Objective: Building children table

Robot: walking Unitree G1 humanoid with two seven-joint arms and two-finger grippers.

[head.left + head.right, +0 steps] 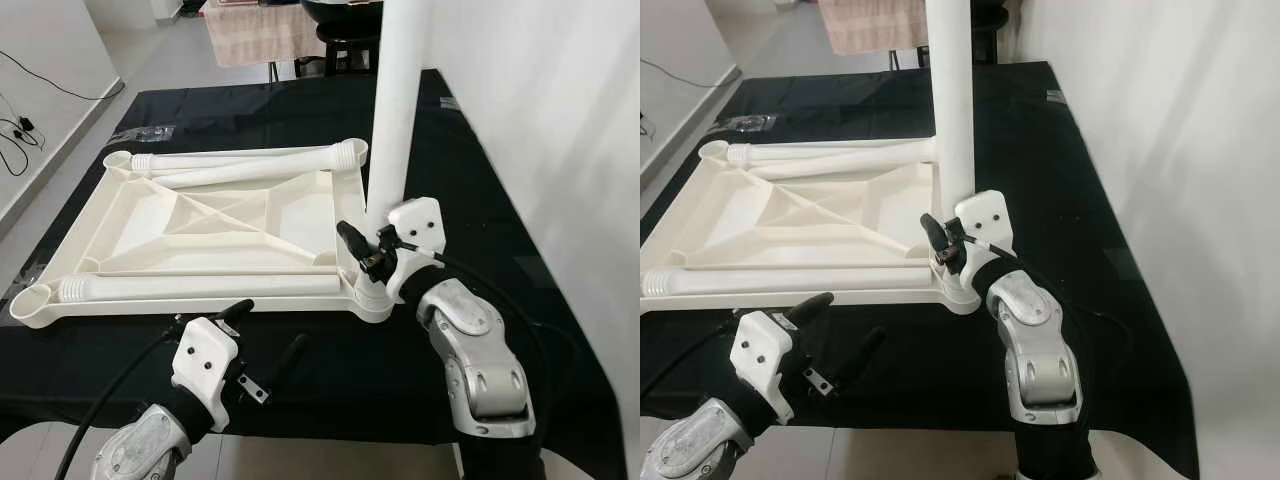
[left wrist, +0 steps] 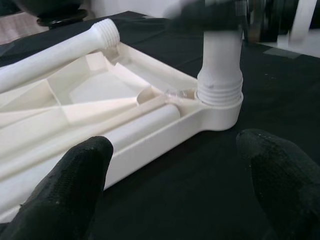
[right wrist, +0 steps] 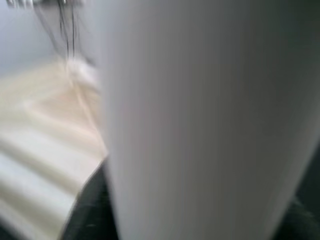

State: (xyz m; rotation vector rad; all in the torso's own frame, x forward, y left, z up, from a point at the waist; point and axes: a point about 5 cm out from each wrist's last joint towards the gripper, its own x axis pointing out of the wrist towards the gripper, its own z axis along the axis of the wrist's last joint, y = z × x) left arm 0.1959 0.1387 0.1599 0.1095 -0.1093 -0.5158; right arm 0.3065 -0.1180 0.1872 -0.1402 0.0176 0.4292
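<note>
Upturned tabletop lies flat on black surface. Right hand grips upright leg low, at near-right corner socket; leg's long axis vertical. Left hand spread wide, holding nothing, just short of near rail. 1 loose leg lies lengthwise beyond it, nearest left hand.

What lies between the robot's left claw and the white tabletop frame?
Only bare black cloth separates the open left gripper from the upturned tabletop, as the left wrist view shows.
</note>
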